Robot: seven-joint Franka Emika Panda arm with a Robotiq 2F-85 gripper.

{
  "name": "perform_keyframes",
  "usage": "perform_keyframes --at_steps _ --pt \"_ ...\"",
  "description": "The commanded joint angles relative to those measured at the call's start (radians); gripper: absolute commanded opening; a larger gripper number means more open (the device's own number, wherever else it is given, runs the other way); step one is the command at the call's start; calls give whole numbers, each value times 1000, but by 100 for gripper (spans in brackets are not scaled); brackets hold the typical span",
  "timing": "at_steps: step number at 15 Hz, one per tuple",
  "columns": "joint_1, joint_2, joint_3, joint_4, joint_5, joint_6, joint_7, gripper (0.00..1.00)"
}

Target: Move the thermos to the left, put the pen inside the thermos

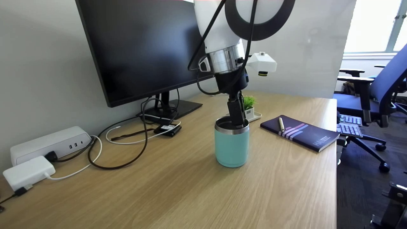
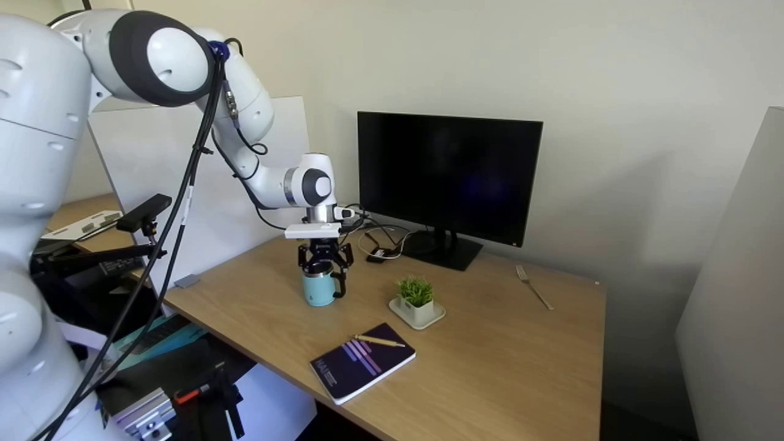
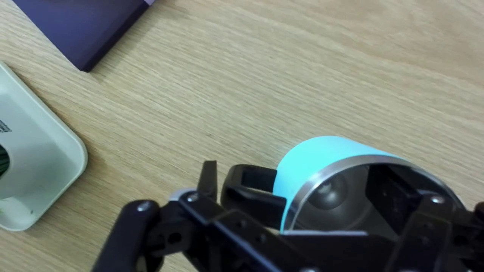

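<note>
The teal thermos (image 1: 231,148) stands upright on the desk in both exterior views; its dark handle (image 2: 339,286) faces the monitor side. My gripper (image 3: 295,187) is over its rim with jaws spread wide. In the wrist view one finger (image 3: 389,196) dips inside the steel-rimmed mouth, while the opposite finger (image 3: 208,178) is outside, just beyond the handle. Wall and handle lie between them, ungripped. A light-coloured pen (image 2: 380,340) rests on the dark notebook (image 2: 361,370) in both exterior views; the wrist view does not include it.
A potted plant (image 2: 415,293) sits on a white tray (image 2: 399,312) between thermos and notebook on the monitor side. The monitor (image 2: 447,177) stands behind, with loose cables (image 1: 144,140) and a white power strip (image 1: 51,144) near the wall. A fork (image 2: 534,288) lies at the far side.
</note>
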Motion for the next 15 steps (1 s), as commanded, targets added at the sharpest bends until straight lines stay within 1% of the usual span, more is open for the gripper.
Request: perform_keyframes --at_steps 1,11,12,13,15 --pt "6 -16 -7 -18 -30 32 3 100" --pt "40 -14 1 -9 -71 93 0 100" --pt "42 -12 2 -10 -73 100 -3 97" --pt "43 -9 3 -10 -73 108 -4 74" --pt "43 -10 2 -15 -76 117 -8 69"
